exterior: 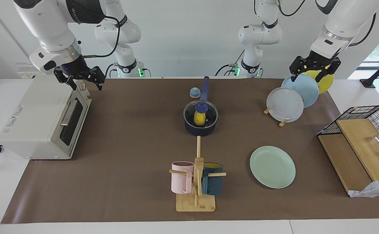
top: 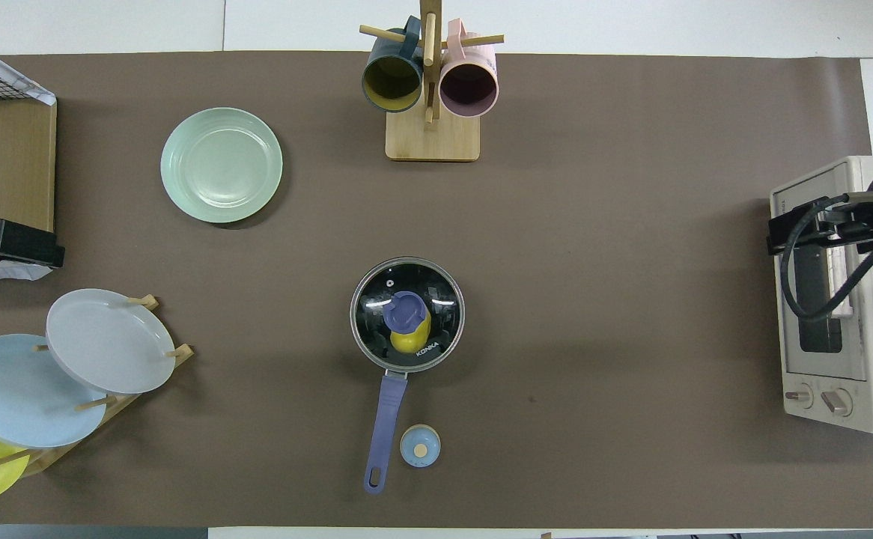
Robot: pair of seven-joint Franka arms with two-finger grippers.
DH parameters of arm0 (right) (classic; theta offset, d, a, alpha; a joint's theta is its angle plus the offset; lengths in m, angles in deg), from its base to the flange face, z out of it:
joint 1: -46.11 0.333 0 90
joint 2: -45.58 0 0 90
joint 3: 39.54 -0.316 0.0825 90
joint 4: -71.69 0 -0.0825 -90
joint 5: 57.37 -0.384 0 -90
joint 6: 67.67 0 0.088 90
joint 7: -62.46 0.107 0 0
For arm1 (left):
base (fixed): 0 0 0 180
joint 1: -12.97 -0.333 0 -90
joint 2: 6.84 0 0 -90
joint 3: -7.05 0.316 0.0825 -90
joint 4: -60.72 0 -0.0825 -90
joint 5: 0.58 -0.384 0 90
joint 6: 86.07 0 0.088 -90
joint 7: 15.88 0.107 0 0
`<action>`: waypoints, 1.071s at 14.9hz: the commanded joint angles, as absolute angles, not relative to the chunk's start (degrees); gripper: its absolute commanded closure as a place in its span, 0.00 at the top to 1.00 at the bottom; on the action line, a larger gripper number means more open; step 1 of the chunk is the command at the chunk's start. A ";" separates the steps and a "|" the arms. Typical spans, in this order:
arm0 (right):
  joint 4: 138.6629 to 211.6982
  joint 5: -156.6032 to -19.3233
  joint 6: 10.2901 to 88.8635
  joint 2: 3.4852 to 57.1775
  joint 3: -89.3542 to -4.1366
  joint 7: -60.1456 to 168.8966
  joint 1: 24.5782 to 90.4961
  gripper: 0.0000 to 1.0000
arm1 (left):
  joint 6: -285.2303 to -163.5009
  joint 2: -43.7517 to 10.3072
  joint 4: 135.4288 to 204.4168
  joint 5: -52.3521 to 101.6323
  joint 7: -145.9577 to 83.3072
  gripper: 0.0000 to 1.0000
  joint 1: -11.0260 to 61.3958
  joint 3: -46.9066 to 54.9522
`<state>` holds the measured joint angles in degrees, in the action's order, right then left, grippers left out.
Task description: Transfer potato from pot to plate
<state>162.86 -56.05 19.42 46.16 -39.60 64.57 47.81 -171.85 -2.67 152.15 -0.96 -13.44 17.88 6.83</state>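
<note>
I am holding both sets of fingers spread and empty: my left gripper [exterior: 313, 75] is hanging over the plate rack, my right gripper [exterior: 80, 82] over the toaster oven [exterior: 43, 120]. The potato [exterior: 198, 118] is sitting inside the lidded pot [exterior: 201, 118]; the plate [exterior: 272, 166] is lying at its four o'clock in the facing view.

Facing view: high, across the bench [exterior: 127, 146], looking toward the robots, set well back. Overhead view: steeply down from above the robots' end. Shared: whole mat, pot [exterior: 201, 118] [top: 406, 314] at centre, turned half round.
</note>
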 commanded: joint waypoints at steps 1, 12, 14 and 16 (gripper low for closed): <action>163.10 -56.32 20.31 46.73 -39.90 62.99 47.69 1.00 | -172.38 -2.18 152.48 -0.06 -13.51 1.00 17.54 6.96; 163.89 -57.37 20.40 46.90 -41.12 63.08 47.78 1.00 | -172.38 -2.18 152.48 -0.06 -13.51 1.00 17.63 6.96; 163.89 -57.37 20.31 46.99 -41.56 63.08 47.78 1.00 | -172.47 -2.18 152.40 -0.06 -13.51 1.00 17.63 6.96; 163.98 -57.37 20.22 47.08 -41.57 63.08 47.78 1.00 | -172.47 -2.18 152.39 -0.06 -13.51 1.00 17.63 6.96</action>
<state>163.00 -56.08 19.85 46.22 -41.60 64.57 48.11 -171.86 -2.67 152.15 -0.96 -13.44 17.87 6.83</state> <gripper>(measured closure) 0.000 0.000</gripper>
